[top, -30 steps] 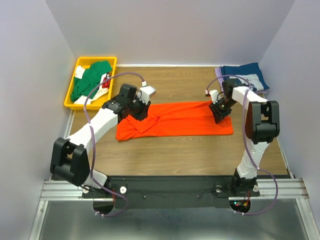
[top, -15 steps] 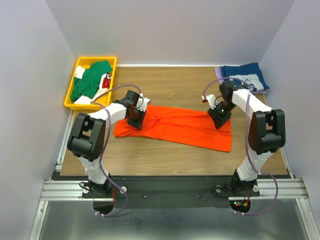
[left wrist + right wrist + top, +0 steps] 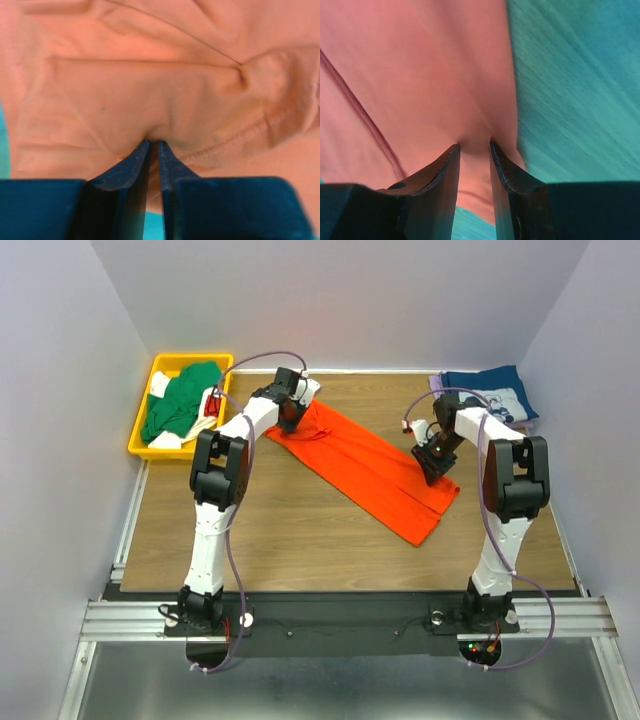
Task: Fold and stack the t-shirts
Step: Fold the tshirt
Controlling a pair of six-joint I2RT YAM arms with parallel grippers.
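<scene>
Orange shirt [image 3: 362,468] now lies diagonally across the bench [image 3: 300,540], swung from level. Left end effector [image 3: 291,412] clenches one end; right end effector [image 3: 436,464] rests part open on the other. Judged: repositioning before folding.

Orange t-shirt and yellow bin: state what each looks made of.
Bright orange t-shirt: soft matte knit cloth, possibly cotton. It creases and shows a stitched hem in the left wrist view. Yellow rectangular bin: probably rigid plastic, smooth, with a straight moulded rim.
</scene>
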